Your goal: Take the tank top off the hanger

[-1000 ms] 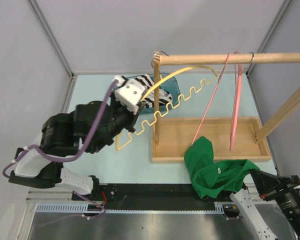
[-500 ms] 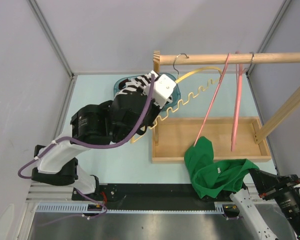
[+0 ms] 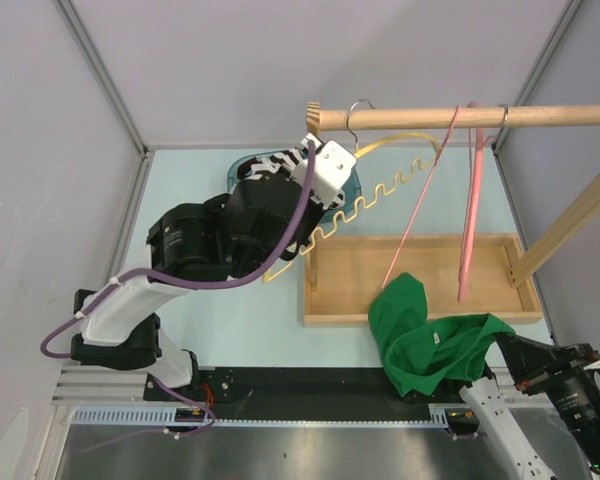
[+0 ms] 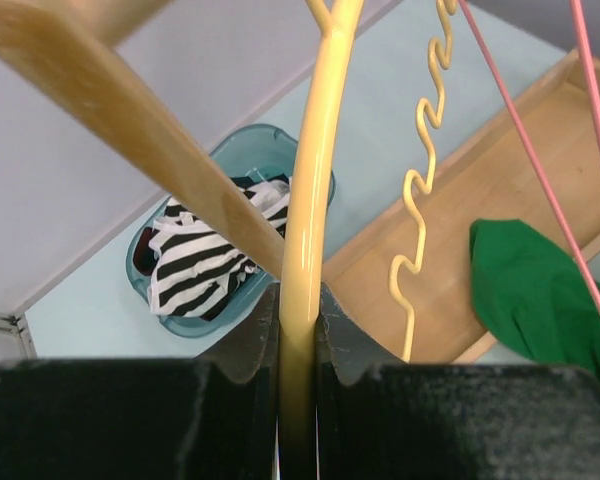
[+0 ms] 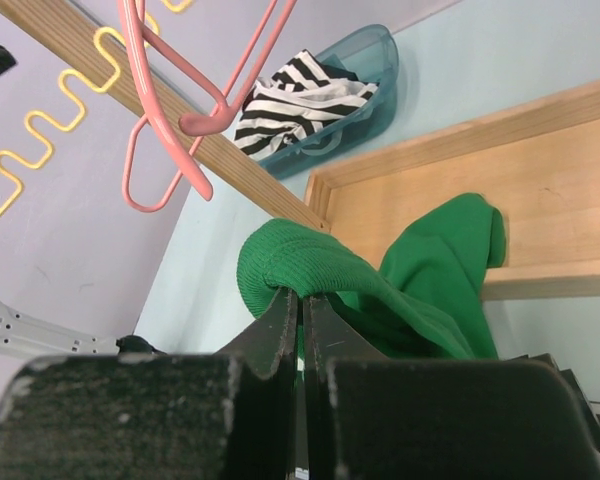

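Left claw [image 4: 298, 305], right claw [image 5: 300, 305]: both clamped.

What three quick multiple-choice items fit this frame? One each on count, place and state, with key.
1. How many pink hangers hang on the wooden rod?
A. one
B. two
C. four

2. Where is the striped garment?
A. on the wooden rod
B. on a pink hanger
C. in the teal basket

3. What state is the right gripper in?
A. shut on the green tank top
B. open
C. shut on a pink hanger

Key:
1 B, since the top view shows two pink hangers hooked over the rod.
2 C, since both wrist views show the striped cloth lying inside the basket.
3 A, since the right wrist view shows the jaws pinched together on a fold of green fabric.
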`<control>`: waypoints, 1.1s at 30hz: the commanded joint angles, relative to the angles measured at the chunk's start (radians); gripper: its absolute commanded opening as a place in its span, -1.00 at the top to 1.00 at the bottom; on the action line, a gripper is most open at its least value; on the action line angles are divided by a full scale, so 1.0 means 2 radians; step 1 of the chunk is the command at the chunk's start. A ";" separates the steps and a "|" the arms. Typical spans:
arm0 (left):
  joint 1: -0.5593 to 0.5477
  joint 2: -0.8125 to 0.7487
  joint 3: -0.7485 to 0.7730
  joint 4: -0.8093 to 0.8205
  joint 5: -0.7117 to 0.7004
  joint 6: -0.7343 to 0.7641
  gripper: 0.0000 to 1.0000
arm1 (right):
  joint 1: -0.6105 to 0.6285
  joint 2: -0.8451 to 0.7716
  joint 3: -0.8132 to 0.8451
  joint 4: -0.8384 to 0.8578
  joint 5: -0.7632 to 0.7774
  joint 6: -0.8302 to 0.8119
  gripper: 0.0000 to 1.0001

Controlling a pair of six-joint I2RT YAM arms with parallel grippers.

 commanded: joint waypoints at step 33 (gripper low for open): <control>0.028 -0.399 -0.480 0.321 0.518 -0.027 -0.95 | -0.143 0.077 -0.005 0.286 -0.492 0.021 1.00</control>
